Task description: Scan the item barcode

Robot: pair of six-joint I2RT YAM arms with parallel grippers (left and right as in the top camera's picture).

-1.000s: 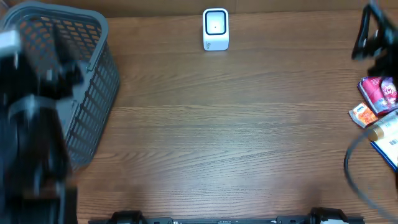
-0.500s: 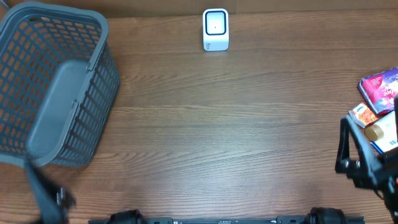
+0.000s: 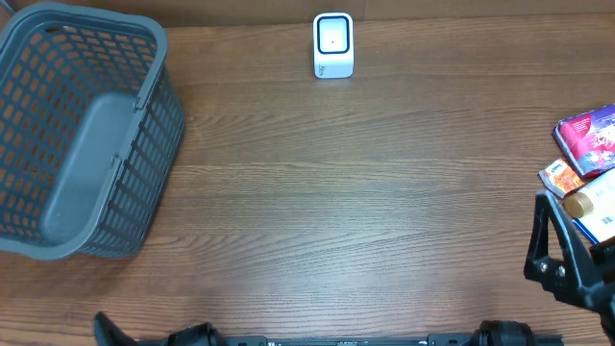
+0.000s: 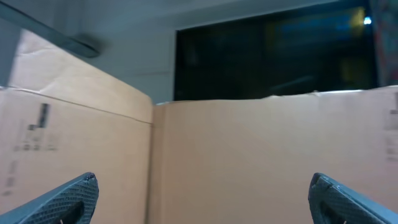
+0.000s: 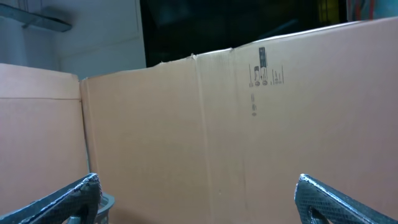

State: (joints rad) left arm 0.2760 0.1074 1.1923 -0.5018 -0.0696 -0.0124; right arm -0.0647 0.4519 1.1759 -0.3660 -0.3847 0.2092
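The left arm (image 3: pixel 104 330) had withdrawn past the basket (image 3: pixel 159 125) to the worktop's (image 3: pixel 336 192) near edge. Both arms' jaws stayed spread, empty.

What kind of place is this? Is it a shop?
It looks like a pretend shop checkout, probably set up in a workroom. There is a small white scanner, a grey shopping basket and some packets on a wooden table, with cardboard walls around it.
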